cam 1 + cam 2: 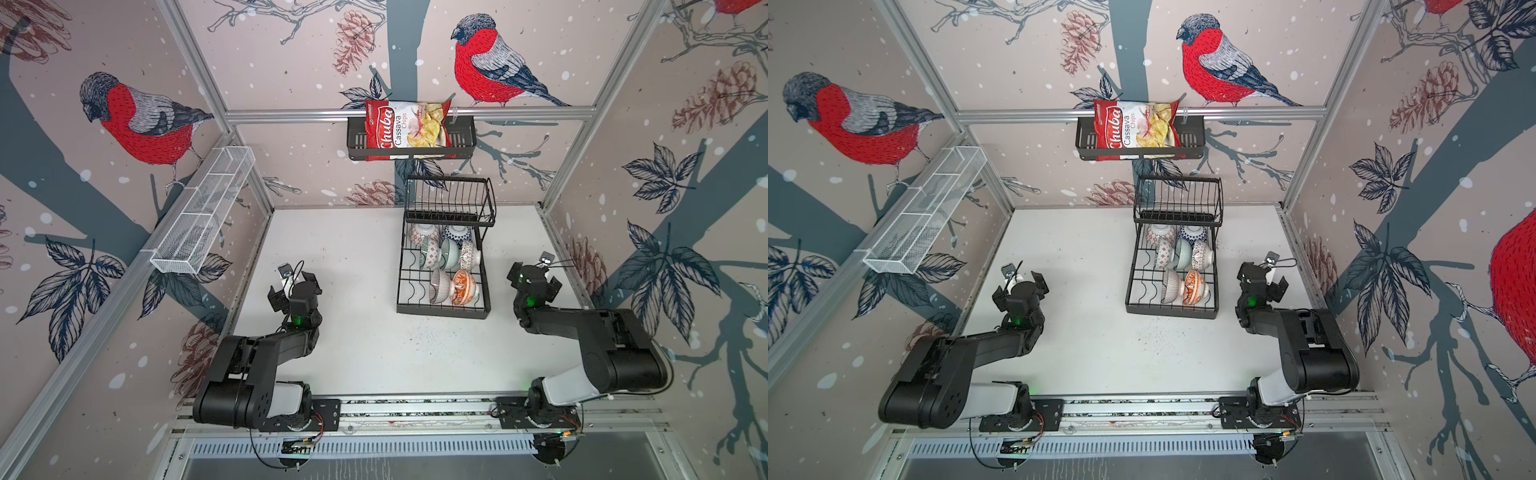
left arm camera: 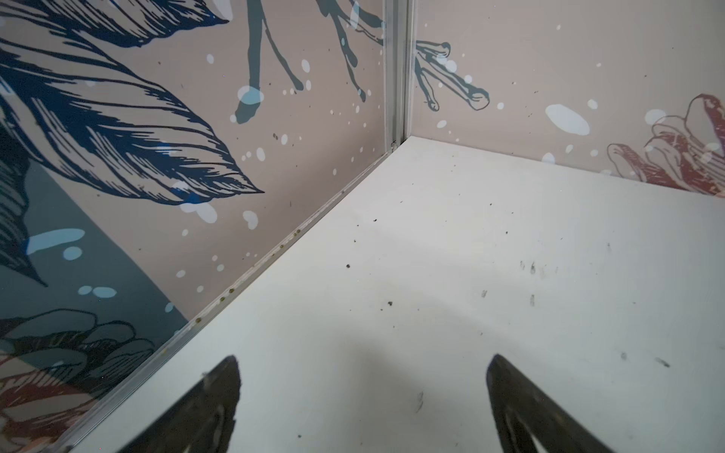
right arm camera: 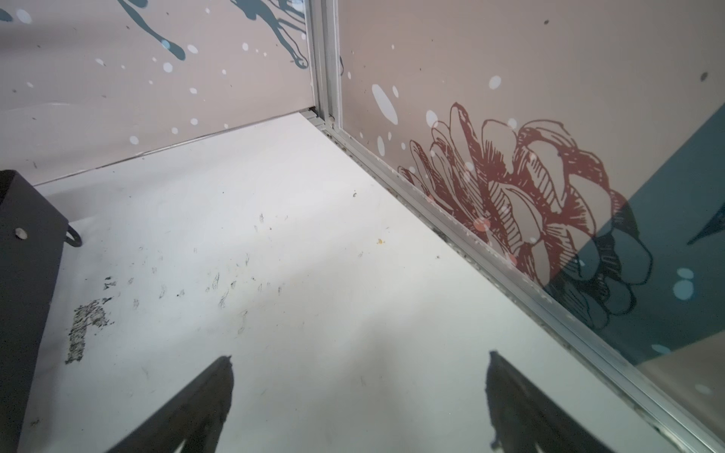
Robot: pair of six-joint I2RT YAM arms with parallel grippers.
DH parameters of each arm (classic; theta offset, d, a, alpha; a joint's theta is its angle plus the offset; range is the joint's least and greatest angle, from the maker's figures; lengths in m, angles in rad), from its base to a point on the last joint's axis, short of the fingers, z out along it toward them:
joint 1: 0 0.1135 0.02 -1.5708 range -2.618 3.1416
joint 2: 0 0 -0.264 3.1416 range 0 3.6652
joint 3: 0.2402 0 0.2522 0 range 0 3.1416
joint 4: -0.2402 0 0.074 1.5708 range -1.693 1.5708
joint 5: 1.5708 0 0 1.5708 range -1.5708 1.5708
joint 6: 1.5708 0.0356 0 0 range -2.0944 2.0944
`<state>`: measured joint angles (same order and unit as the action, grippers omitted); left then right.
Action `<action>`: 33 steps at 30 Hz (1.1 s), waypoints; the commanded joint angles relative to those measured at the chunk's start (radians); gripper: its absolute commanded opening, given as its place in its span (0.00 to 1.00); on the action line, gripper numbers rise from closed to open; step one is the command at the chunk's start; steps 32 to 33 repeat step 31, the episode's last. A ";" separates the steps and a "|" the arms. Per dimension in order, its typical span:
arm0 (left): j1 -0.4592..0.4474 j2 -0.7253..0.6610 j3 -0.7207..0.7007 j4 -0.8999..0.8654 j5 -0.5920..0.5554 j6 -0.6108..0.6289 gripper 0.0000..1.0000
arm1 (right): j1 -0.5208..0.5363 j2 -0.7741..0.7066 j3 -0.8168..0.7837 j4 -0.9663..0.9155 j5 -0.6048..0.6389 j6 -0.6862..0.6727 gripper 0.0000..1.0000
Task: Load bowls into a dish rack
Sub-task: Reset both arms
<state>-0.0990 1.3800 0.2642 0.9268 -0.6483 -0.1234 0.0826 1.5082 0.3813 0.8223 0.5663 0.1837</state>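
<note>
Within the dish rack (image 1: 442, 311), both top views show perhaps seven bowls (image 1: 449, 253); wrist views, gaping empty grippers (image 2: 365, 356) (image 3: 359, 355).

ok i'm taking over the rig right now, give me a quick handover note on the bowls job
Left gripper: open, holding nothing, above the table.
Right gripper: open, holding nothing, off to the right of the dish rack, not touching it.
Bowls: seven, all in the rack's lower tier, on edge or tipped.
Done: loading looks complete; no bowl shows outside the rack in either top view.
Left: apparently nothing.
</note>
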 commanded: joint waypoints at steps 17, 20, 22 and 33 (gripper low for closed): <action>0.014 0.182 -0.046 0.417 0.234 0.085 0.98 | -0.038 -0.005 -0.167 0.424 -0.229 -0.067 1.00; 0.014 0.185 -0.048 0.425 0.234 0.089 0.97 | -0.037 -0.006 -0.167 0.417 -0.229 -0.068 1.00; 0.015 0.189 -0.048 0.436 0.234 0.093 0.98 | -0.037 -0.007 -0.163 0.410 -0.228 -0.065 1.00; 0.014 0.186 -0.048 0.431 0.234 0.091 0.98 | -0.037 -0.007 -0.162 0.409 -0.228 -0.067 1.00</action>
